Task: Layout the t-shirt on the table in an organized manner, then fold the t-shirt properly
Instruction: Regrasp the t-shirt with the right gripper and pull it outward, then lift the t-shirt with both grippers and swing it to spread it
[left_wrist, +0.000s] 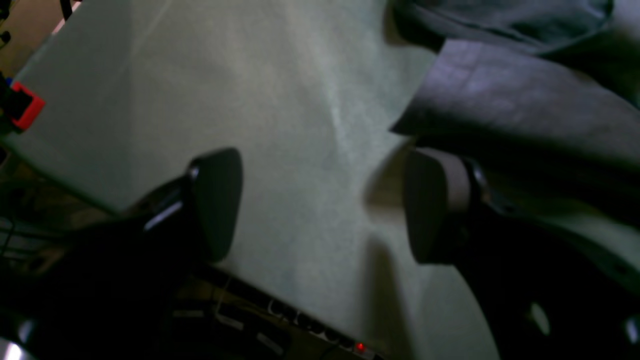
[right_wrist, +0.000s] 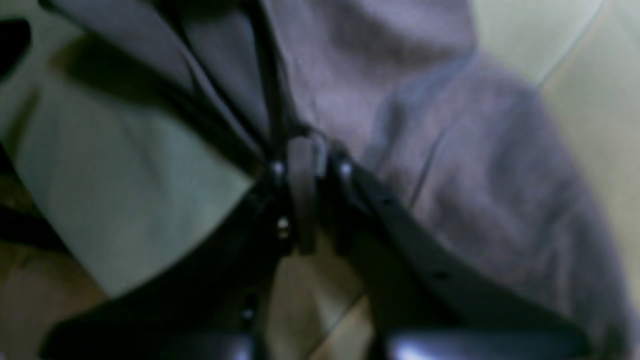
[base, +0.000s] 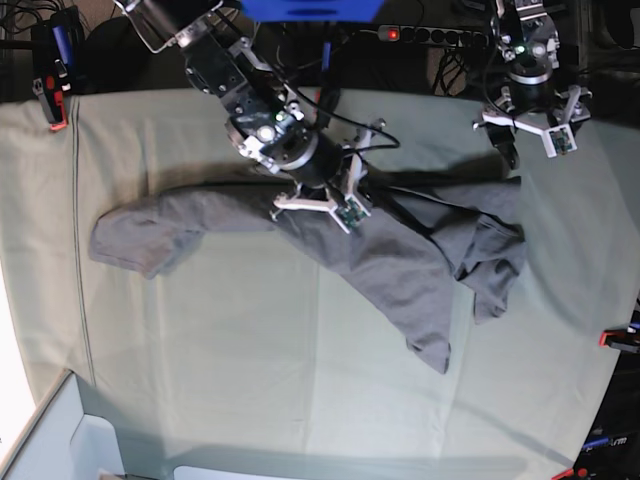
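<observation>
Base view shows the shirt (base: 390, 255) bunched and twisted across the worktop (base: 250, 350), one end trailing out to the side and most of it heaped below and beside the right end effector (base: 322, 196). That end effector sits on the shirt's upper edge with its jaws pinched shut on a fold of grey cloth, as the right wrist view confirms (right_wrist: 305, 165); the grip there looks meant for pulling the edge out straight. The left end effector (base: 530, 125) hangs just above the shirt's other end, spread wide and holding nothing (left_wrist: 320, 205), with the cloth just beside one fingertip (left_wrist: 435, 200), likely waiting to take the opposite corner. Laying out is far from done.
</observation>
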